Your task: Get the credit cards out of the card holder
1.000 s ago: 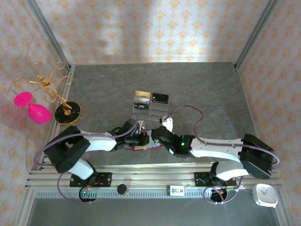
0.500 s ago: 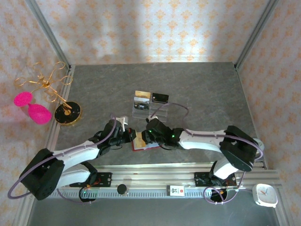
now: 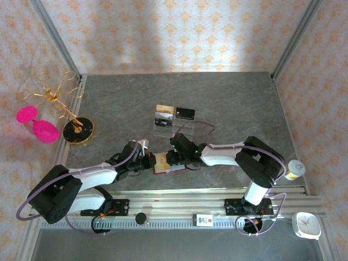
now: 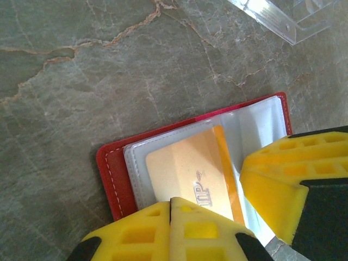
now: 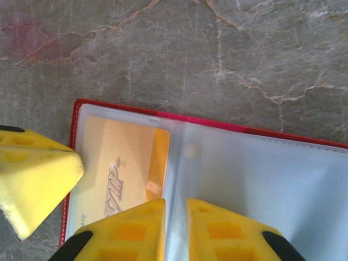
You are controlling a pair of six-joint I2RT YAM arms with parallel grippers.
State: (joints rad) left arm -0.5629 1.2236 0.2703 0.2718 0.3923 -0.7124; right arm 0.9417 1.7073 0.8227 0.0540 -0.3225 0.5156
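Red wallet had left gripper on it, jaws together. Right gripper jaws barely apart at card edge, grip unclear. Could've nipped sleeve too, dragging wallet along imo.

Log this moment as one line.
wallet open on table | card in sleeve | left gripper shut at card | right gripper near-shut over sleeve, grip unclear

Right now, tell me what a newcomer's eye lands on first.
The open red card holder near the table's front edge, with the left claw and right claw meeting over it. An orange VIP card shows in its clear sleeve. Far left, a pink object beside a gold wire stand.
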